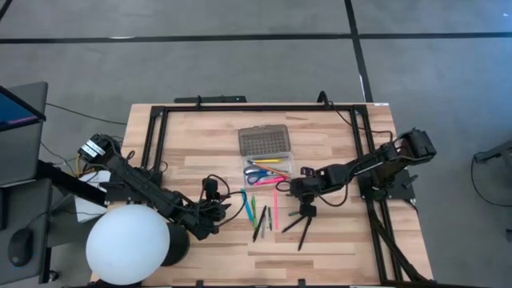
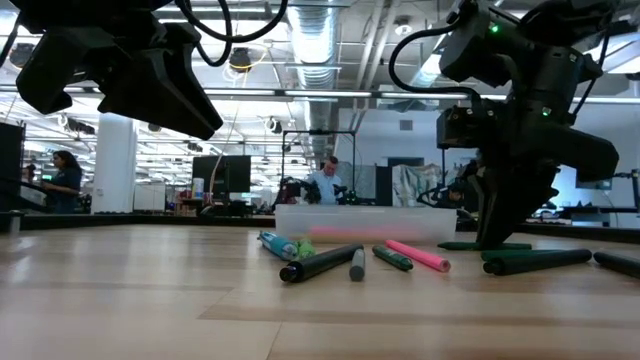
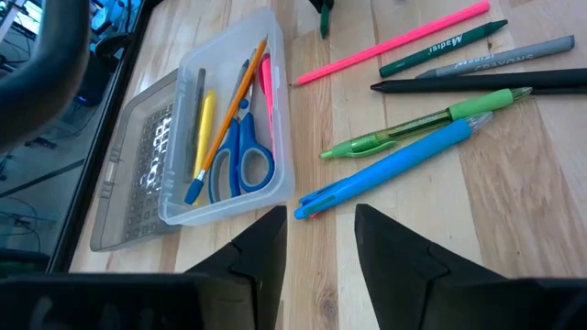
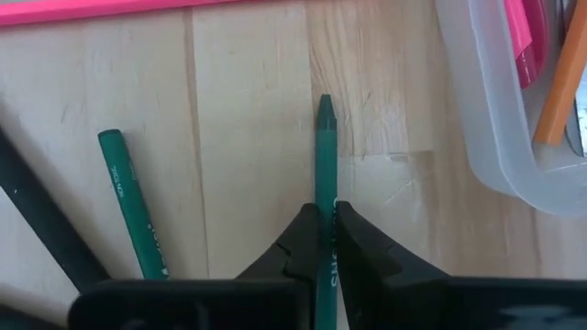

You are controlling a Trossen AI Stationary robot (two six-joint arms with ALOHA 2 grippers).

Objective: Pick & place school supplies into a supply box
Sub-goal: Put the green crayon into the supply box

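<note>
A clear plastic supply box (image 1: 270,169) lies open near the middle of a light wooden table (image 1: 336,240), its grey grid-textured lid (image 1: 265,141) folded flat behind the tray. Inside the tray lie blue-handled scissors (image 3: 240,161), a yellow marker (image 3: 204,128), an orange pencil (image 3: 231,110) and something pink.

Just beside the box, the right gripper (image 4: 326,225) is down at the tabletop with its fingers pinched tight on a dark green crayon (image 4: 325,156). A second green crayon (image 4: 133,206) lies beside it.

The left gripper (image 3: 318,243) hovers near the loose supplies in front of the box with its fingers parted and nothing between them. Closest to it are a blue pen (image 3: 390,170) and a light green pen (image 3: 426,124). Farther off lie a black marker (image 3: 486,83), a grey crayon (image 3: 500,57) lettered "CRAYONS", a green one (image 3: 440,49) with unclear white lettering, and a pink pencil (image 3: 390,43).

A large white sphere (image 1: 128,244) sits at the table's front left corner.
</note>
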